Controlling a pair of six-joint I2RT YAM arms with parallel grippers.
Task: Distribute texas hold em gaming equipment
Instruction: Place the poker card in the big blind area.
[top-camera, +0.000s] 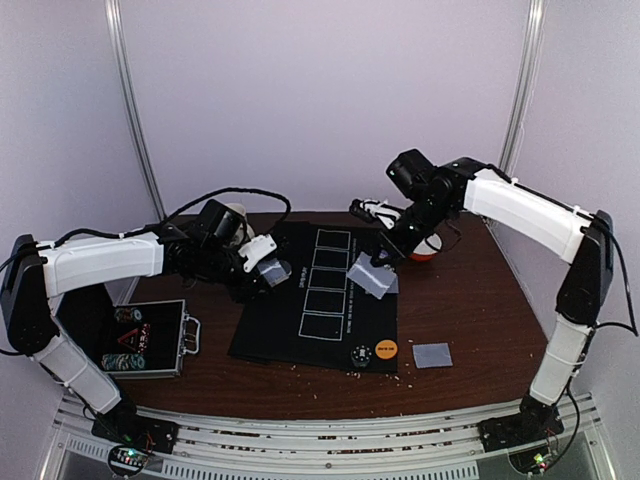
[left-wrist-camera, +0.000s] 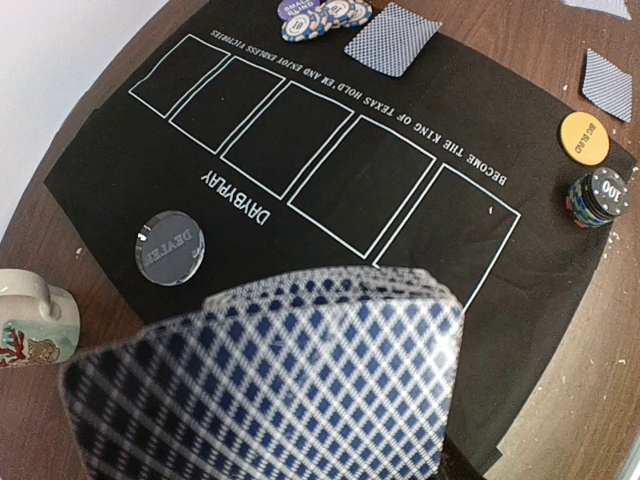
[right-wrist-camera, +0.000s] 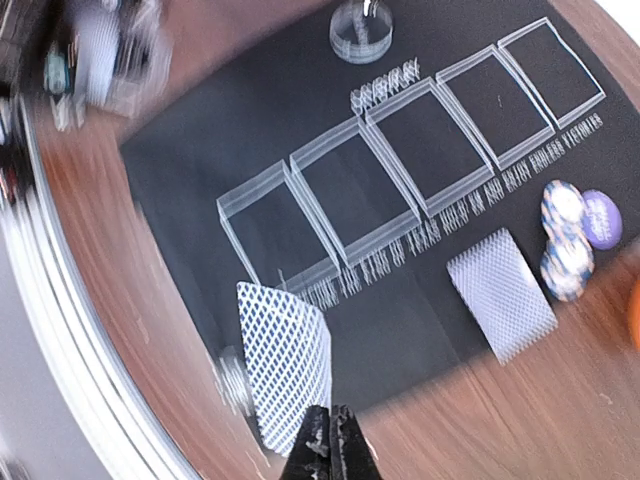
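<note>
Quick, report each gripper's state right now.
Left gripper: closed on a fanned stack of cards.
Right gripper: closed, pinching a single card by its edge.

The fanned blue-checked deck sits in the left hand, and a single card is pinched in the right hand. Another card lies face down beside loose chips. An orange disc rests near a chip stack.

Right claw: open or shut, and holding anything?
Shut on a face-down card: the right claw pinches its lower edge, jaws together with no gap.
</note>
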